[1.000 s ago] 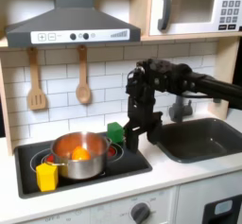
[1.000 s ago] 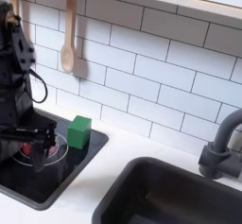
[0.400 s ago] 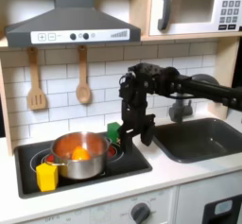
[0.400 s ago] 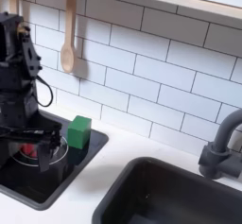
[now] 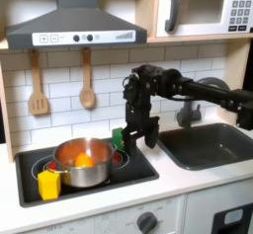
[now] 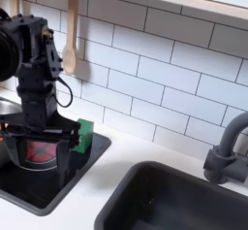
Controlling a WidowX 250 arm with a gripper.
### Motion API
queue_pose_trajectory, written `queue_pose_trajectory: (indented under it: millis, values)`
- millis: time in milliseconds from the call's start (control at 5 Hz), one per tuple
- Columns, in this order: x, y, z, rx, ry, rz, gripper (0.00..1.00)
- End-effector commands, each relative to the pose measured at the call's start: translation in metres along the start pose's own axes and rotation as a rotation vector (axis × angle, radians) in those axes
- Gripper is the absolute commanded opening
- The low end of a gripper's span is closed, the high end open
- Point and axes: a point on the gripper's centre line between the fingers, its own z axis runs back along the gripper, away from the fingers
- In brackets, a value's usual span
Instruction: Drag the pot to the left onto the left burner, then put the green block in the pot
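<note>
Toy kitchen cooktop (image 5: pixel 138 171), gripper (image 5: pixel 131 145) hovering right by the green block (image 5: pixel 119 138).
The jaws are spread. Arm's crowding the block, so it's risking knocking it off. Pot (image 5: pixel 81 161) is sitting between the two burners holding an orange piece (image 5: pixel 84 161), yellow block (image 5: pixel 48 184) touching its front.

Pot (image 5: pixel 82 162) between the two burners; block (image 5: pixel 119 138) behind-right, in first exterior view.
</note>
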Motion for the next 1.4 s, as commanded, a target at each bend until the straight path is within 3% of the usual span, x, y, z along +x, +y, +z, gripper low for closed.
queue_pose_trajectory:
  millis: [0,400,600,1200]
  values:
    - [0.014,-0.002,-0.001,-0.001,-0.013,0.002,1.00]
    - [0.021,-0.007,0.004,-0.001,-0.037,0.034,1.00]
    - [0.027,-0.014,0.000,-0.001,-0.031,0.025,1.00]
    - [0.050,-0.011,-0.011,0.026,-0.020,0.064,1.00]
